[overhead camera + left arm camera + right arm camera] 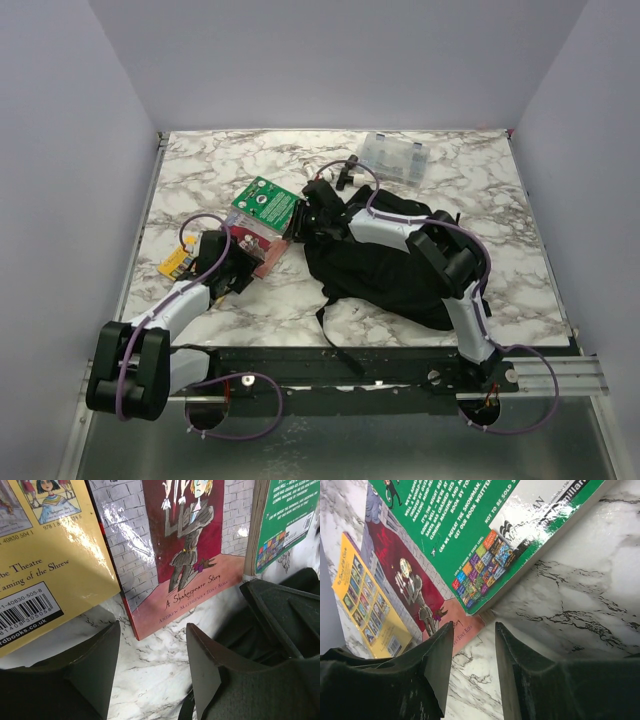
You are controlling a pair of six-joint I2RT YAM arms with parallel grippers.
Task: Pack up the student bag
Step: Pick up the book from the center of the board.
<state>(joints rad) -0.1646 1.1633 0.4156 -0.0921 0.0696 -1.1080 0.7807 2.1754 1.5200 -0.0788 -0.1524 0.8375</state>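
The student bag [390,270], a large black backpack, lies flat on the marble table, right of centre. My right arm reaches over it to the left. The right gripper [300,228] [474,627] is open and empty, low over the table at the corner of a green book [265,203] [485,530]. My left gripper [236,266] [152,630] is open and empty, just short of the near corner of a red Shakespeare story book [262,252] [185,555]. A yellow book [175,263] [45,555] lies to its left.
The green book overlaps the red book [415,580], with the yellow book [365,600] beside them. A small clear compartment box [397,156] sits at the back right. A black hard shape [280,615] fills the right side of the left wrist view. Grey walls surround the table.
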